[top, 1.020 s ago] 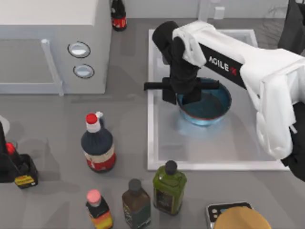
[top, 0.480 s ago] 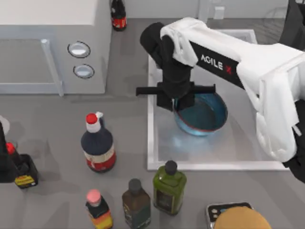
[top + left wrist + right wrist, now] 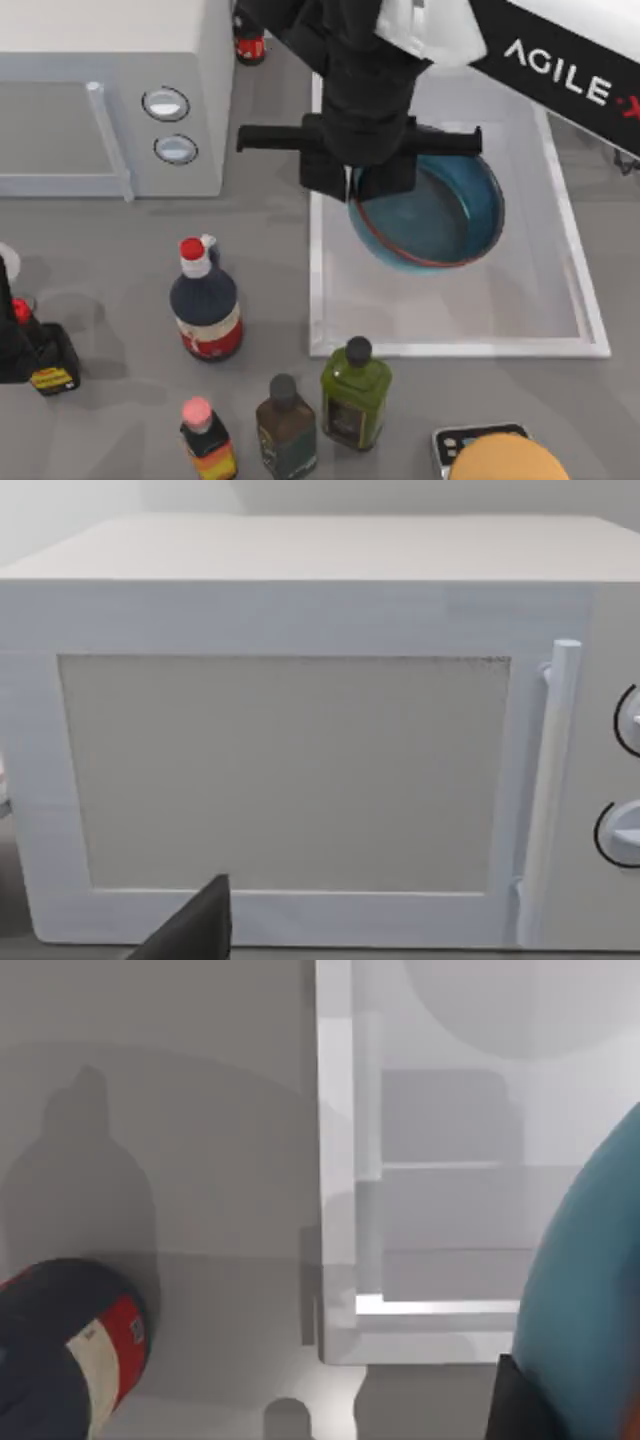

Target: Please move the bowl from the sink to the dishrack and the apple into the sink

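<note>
The blue bowl (image 3: 440, 215) with its reddish-brown rim hangs tilted above the white sink (image 3: 316, 300), over the basin's left half. My right gripper (image 3: 375, 188) is shut on the bowl's left rim, held high and close to the top camera. In the right wrist view the bowl's blue wall (image 3: 590, 1280) sits beside a dark finger (image 3: 520, 1405), with the sink rim (image 3: 335, 1160) below. The apple is out of view. The dishrack is hidden behind the right arm. My left arm (image 3: 6, 335) is parked at the table's left edge.
A white microwave (image 3: 110, 100) with two knobs stands at the back left and faces the left wrist camera (image 3: 290, 770). Several bottles (image 3: 205, 305) stand in front of the sink. A tan-orange round thing (image 3: 500, 462) lies at the front right.
My right arm has risen toward the top camera, lifting the bowl off the sink floor and tilting it. The left arm has not moved.
</note>
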Tool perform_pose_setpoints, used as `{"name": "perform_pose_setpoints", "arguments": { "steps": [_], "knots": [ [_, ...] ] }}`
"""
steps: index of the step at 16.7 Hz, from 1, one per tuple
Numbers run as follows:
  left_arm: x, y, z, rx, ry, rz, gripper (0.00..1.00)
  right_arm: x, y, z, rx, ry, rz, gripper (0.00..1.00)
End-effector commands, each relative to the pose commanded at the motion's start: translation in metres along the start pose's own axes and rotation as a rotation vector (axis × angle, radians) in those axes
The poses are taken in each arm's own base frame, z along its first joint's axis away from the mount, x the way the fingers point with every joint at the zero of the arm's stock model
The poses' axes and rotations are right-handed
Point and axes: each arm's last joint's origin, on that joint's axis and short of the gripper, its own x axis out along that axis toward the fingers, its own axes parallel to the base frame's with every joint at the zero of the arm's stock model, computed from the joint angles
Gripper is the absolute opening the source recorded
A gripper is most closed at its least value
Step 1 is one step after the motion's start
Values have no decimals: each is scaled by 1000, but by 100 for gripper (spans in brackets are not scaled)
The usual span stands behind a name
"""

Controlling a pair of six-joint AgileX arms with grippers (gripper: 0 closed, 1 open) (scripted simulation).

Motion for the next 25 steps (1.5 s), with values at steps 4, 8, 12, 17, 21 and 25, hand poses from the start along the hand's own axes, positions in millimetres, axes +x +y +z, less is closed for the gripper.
{"name": "perform_pose_setpoints", "arguments": {
  "steps": [4,8,12,17,21,25],
  "knots": [
    [0,0,0,0,0,0,100,-83,-24,-67,1,-9,23,0],
    [0,0,0,0,0,0,100,-106,-38,-111,-20,24,-22,0],
    [0,0,0,0,0,0,100,-106,-38,-111,-17,25,-22,0],
    [0,0,0,0,0,0,100,-96,-52,-86,29,23,25,0],
    [0,0,0,0,0,0,100,-75,-96,-27,129,-61,142,0],
    [0,0,0,0,0,0,100,-67,-183,36,224,-322,265,0]
  ]
}}
